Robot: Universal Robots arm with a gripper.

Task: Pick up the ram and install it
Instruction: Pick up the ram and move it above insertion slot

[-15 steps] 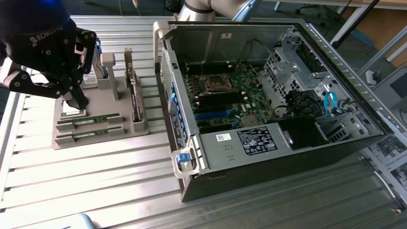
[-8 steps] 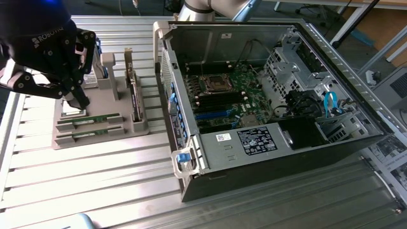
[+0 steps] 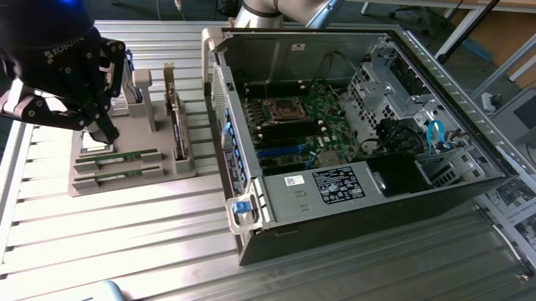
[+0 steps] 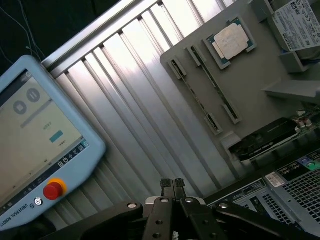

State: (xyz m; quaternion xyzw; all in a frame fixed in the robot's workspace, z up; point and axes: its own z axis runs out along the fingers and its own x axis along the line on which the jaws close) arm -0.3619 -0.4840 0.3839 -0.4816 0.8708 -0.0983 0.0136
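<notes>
Two green ram sticks lie side by side in slots of a grey holder tray (image 3: 134, 185), one (image 3: 117, 157) behind the other (image 3: 117, 177). In the wrist view the same sticks (image 4: 195, 97) (image 4: 212, 85) lie on the tray some way ahead of the fingertips. My black gripper (image 3: 107, 135) hangs above the bare table at the exterior view's left, in front of the tray and sticks. Its fingers (image 4: 172, 184) are shut together and hold nothing. The open computer case (image 3: 360, 138) lies at the exterior view's right with its motherboard (image 3: 293, 125) exposed.
On the tray also sit a square silver processor (image 4: 230, 42), a hard drive with a white label (image 4: 295, 22) and a dark card standing upright (image 4: 270, 140). A teach pendant (image 4: 40, 140) lies on the ribbed metal table (image 3: 125, 238).
</notes>
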